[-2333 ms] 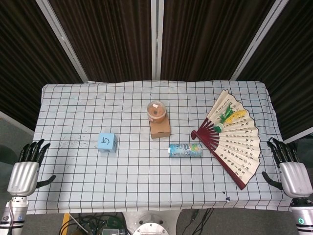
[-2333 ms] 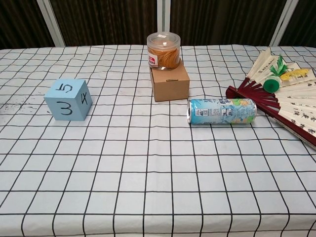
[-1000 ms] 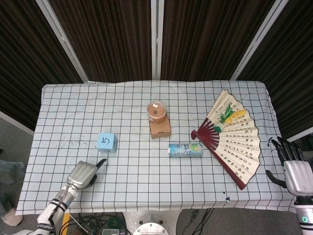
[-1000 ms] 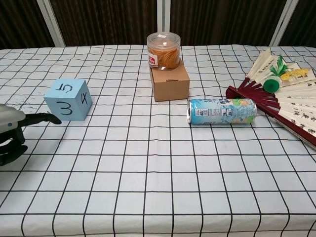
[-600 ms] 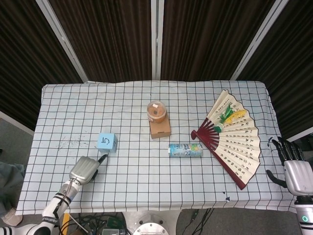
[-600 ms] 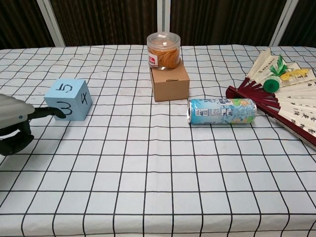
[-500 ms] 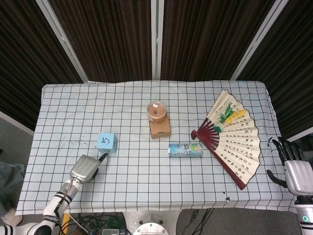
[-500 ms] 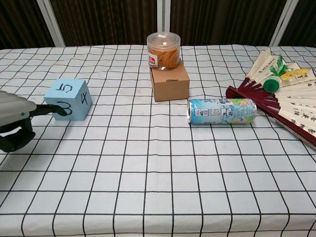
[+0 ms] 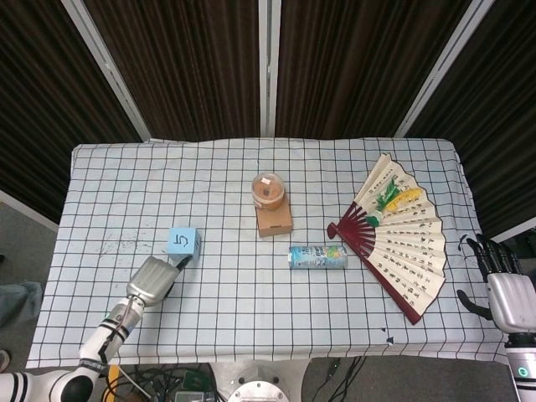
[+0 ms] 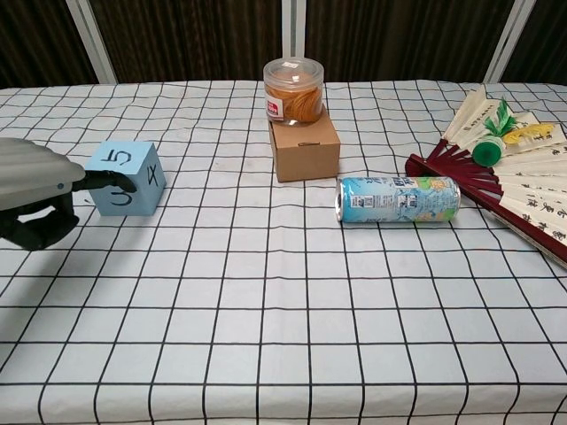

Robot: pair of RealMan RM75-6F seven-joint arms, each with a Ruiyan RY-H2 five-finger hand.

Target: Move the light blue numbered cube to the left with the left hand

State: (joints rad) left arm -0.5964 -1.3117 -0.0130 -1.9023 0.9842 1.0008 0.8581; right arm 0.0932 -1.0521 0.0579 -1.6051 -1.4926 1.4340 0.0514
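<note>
The light blue numbered cube [image 9: 182, 243] [image 10: 131, 177] sits on the checked cloth left of centre, with a 5 on its top face. My left hand [image 9: 151, 281] [image 10: 31, 190] is just in front of and to the left of it, palm down. Its index finger lies across the cube's near face and touches it, while the other fingers curl under the palm, away from the cube. Nothing is gripped. My right hand [image 9: 505, 295] hangs beyond the table's right edge with its fingers spread and nothing in them; the chest view does not show it.
A brown cardboard box [image 9: 274, 219] [image 10: 304, 148] carries a clear jar [image 9: 268, 190] [image 10: 294, 88] at the table's middle. A drink can [image 9: 317, 256] [image 10: 399, 197] lies on its side to the right, next to an open paper fan [image 9: 402, 239] [image 10: 509, 181].
My left hand has come down from beside the table and moved forward and right, until its index finger met the cube's near face. The cube has barely shifted. The right hand stays put.
</note>
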